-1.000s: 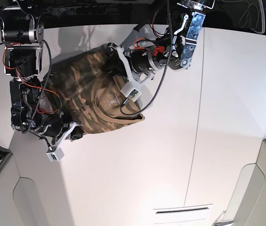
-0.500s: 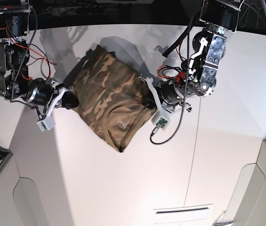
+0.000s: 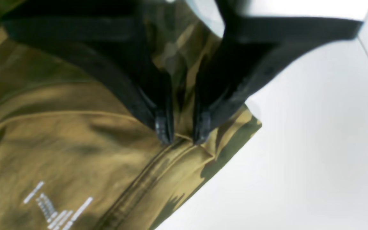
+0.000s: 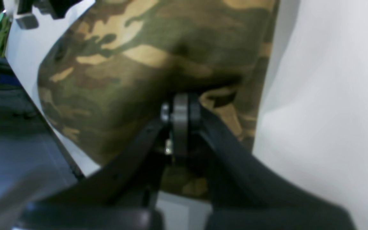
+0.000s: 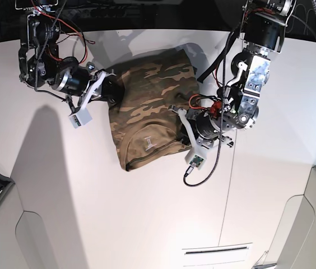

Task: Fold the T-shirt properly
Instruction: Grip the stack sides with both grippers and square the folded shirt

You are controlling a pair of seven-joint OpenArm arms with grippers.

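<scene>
The camouflage T-shirt (image 5: 149,101) hangs bunched between my two grippers over the white table (image 5: 147,213), its tan inside and white neck print (image 5: 147,143) toward the front. My left gripper (image 5: 179,119) is shut on the shirt's right edge; in the left wrist view its fingertips (image 3: 164,131) pinch a fold of the T-shirt (image 3: 75,153) beside the collar seam. My right gripper (image 5: 113,89) is shut on the shirt's left edge; in the right wrist view it (image 4: 180,110) clamps the T-shirt (image 4: 133,57) from below.
A seam (image 5: 231,179) runs down the table on the right. A narrow slot (image 5: 217,250) lies near the front edge. The table's left edge (image 5: 13,168) drops to a dark floor. Cables hang from both arms.
The right arm has swung up toward the back of the table and the left arm has come forward. The shirt held between them has turned and spread, collar end now toward the front.
</scene>
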